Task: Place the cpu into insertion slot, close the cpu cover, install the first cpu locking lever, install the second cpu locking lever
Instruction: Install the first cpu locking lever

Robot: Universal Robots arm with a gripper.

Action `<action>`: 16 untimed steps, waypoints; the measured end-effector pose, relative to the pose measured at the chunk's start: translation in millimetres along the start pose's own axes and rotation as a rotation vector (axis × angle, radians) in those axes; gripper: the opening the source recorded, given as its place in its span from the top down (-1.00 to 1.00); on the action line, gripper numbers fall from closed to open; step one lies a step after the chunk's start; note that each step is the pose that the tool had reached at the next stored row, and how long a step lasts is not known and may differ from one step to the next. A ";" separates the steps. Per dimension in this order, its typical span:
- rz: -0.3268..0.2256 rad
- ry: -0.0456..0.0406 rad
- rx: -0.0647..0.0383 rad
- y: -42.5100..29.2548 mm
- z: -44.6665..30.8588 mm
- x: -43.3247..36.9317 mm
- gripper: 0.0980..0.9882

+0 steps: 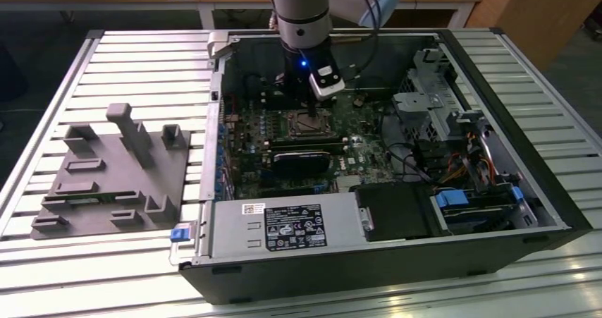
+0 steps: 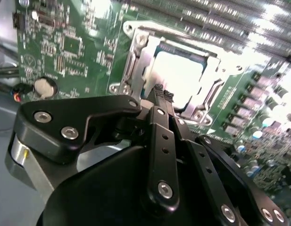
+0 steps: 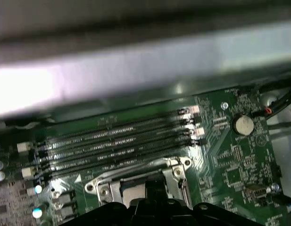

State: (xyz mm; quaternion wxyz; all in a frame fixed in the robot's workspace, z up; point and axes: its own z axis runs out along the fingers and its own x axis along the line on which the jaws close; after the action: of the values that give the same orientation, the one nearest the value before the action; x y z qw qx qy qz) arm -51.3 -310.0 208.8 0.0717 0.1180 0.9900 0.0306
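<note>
CPU sits seated in the insertion slot; it's light, rigid, fragile underneath, so edges only. Gripper fingertips are pinched together, empty.

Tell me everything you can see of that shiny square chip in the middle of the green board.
The cpu is a small flat square with a bright, silvery metal top. It lies flat in the insertion slot, framed by the slot's grey metal rim, on the green motherboard inside the open computer case. The gripper hangs just over its edge; whether they touch is unclear.
</note>
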 end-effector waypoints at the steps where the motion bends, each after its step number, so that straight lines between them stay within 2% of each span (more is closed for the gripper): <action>1: 0.000 0.0011 0.000 -2.3 0.0 -0.6 0.98; 3: 0.000 0.0049 0.002 -6.8 -0.1 -1.7 0.98; 5: 0.001 0.0134 0.004 -10.6 0.0 -2.7 0.98; 9: 0.002 0.0488 0.015 -14.8 0.7 -4.4 0.98; 10: 0.002 0.0515 0.016 -14.9 0.6 -4.4 0.98; 16: 0.002 0.0515 0.018 -14.8 -0.3 -4.5 0.98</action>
State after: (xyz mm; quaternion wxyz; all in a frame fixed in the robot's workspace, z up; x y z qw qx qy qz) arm -50.4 -325.5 208.5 0.0452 0.1186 0.9916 0.0249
